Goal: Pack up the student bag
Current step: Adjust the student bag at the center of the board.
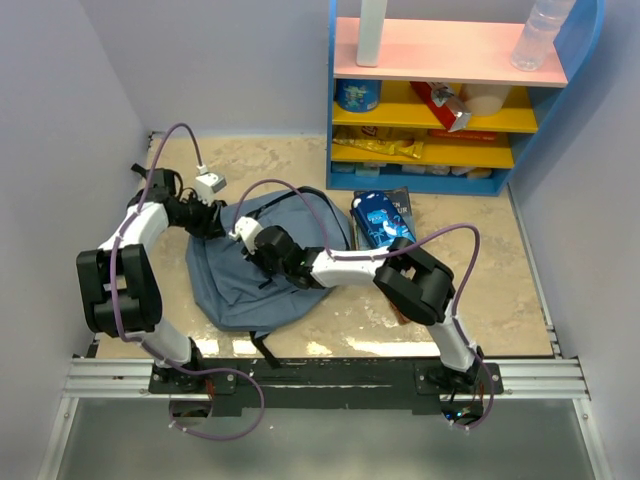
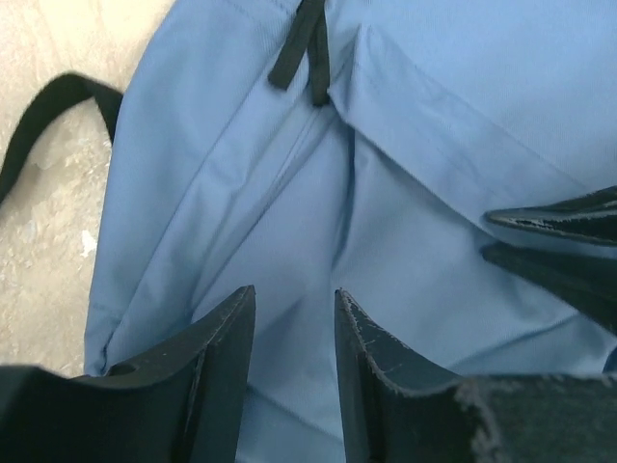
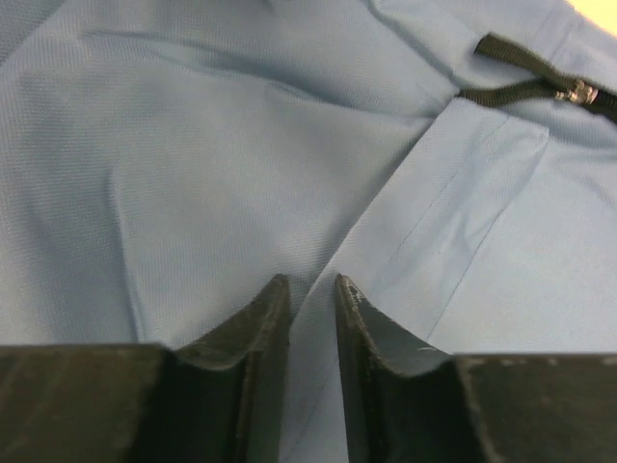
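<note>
The student bag (image 1: pixel 250 285), a soft slate-blue backpack, lies flat on the table in front of both arms. My left gripper (image 1: pixel 221 222) sits at its upper left edge. In the left wrist view that gripper (image 2: pixel 294 294) is open, with blue fabric (image 2: pixel 289 193) below its tips and a black pull tab (image 2: pixel 304 48) further ahead. My right gripper (image 1: pixel 244 238) rests on the bag's top. Seen from the right wrist, this gripper (image 3: pixel 310 282) is closing on a fold of bag fabric (image 3: pixel 443 212), near a zipper pull (image 3: pixel 578 94). The bag's inside is hidden.
A blue packet on a dark book lies just right of the bag. A blue and yellow shelf (image 1: pixel 440 130) with snacks and a bottle stands at the back right. A black strap (image 2: pixel 48 116) trails onto the table. The right gripper's fingers (image 2: pixel 559 236) show in the left wrist view.
</note>
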You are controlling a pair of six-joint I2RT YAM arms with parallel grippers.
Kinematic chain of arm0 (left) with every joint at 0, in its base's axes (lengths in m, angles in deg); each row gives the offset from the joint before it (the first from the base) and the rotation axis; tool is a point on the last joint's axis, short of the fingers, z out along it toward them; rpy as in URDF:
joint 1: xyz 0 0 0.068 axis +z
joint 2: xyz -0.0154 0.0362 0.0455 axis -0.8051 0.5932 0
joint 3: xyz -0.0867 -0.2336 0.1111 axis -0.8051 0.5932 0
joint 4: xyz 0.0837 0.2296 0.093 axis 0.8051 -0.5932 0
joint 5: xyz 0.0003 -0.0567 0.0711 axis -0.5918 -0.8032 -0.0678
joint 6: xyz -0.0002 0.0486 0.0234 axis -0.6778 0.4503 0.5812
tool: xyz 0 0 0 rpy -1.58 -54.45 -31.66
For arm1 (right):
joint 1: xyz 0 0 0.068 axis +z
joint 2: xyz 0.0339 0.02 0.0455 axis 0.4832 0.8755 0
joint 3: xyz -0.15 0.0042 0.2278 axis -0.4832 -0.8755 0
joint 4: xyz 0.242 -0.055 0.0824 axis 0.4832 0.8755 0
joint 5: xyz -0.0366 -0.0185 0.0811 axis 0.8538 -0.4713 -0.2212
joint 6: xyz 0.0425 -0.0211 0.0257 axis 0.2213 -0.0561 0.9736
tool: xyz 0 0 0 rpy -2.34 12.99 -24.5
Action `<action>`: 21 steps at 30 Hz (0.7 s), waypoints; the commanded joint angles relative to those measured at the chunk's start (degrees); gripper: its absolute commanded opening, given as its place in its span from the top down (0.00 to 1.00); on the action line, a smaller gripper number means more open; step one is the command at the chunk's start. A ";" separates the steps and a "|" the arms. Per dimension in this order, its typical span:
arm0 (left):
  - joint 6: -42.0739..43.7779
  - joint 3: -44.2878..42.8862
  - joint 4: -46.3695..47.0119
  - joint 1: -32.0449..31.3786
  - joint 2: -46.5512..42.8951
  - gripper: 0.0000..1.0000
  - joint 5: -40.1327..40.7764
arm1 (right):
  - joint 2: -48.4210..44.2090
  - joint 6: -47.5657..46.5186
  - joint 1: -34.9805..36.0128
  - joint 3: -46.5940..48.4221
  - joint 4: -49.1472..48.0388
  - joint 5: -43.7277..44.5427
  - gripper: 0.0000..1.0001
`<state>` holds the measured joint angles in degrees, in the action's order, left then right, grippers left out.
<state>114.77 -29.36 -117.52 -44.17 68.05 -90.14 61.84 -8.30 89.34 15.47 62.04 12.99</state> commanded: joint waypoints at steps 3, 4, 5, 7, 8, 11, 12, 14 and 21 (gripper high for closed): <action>-1.41 1.65 0.92 -4.60 -3.91 0.58 0.43 | -4.68 6.99 -0.68 -5.71 -4.87 8.00 0.79; -2.10 2.18 1.96 -5.40 -4.87 0.58 1.74 | -4.86 7.43 -0.68 -5.89 -4.96 8.69 0.79; -2.29 2.71 2.32 -6.45 -5.14 0.58 2.10 | -4.95 7.70 -0.68 -6.67 -5.40 9.05 0.80; -2.90 4.38 3.20 -9.01 -5.41 0.58 3.24 | -6.26 7.88 -0.68 -7.91 -6.71 9.57 0.79; -3.08 4.91 3.55 -9.01 -5.32 0.58 3.77 | -6.53 7.88 -0.68 -8.70 -7.24 10.19 0.78; -3.43 7.02 5.40 -12.18 -4.79 0.59 6.06 | -7.93 7.18 -0.68 -9.67 -7.95 11.68 0.78; -3.43 7.63 5.66 -12.18 -4.53 0.59 6.41 | -8.29 6.57 -0.77 -9.93 -8.30 12.12 0.78; -2.55 8.25 6.10 -12.18 -4.09 0.60 8.60 | -8.73 6.30 -1.12 -10.02 -8.30 12.74 0.78; -0.09 12.11 7.95 -11.91 -4.35 0.62 13.36 | -9.34 5.95 -3.40 -10.81 -7.95 13.36 0.83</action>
<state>113.41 -18.93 -112.12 -56.58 64.12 -79.87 54.82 -1.89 87.72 5.72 54.74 23.28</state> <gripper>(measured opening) 0.387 0.186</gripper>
